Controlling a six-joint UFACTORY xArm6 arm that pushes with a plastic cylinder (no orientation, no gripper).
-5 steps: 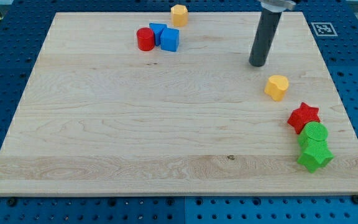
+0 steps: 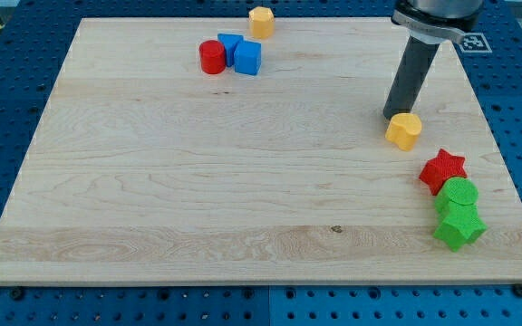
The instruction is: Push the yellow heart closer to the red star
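Observation:
The yellow heart [image 2: 404,130] lies on the wooden board at the view's right. The red star [image 2: 443,170] lies a short way below and to the right of it, with a gap between them. My tip [image 2: 395,116] is at the heart's upper left edge, touching or nearly touching it. The dark rod rises from there toward the view's top right.
A green cylinder [image 2: 460,194] and a green star [image 2: 459,225] sit just below the red star. A red cylinder [image 2: 212,57], two blue blocks [image 2: 243,54] and a yellow hexagon block [image 2: 261,21] are at the view's top. The board's right edge [image 2: 501,154] is near the red star.
My tip has moved down and to the right, from well above the yellow heart to its upper left edge. The heart has moved very slightly down; the other blocks have not visibly moved.

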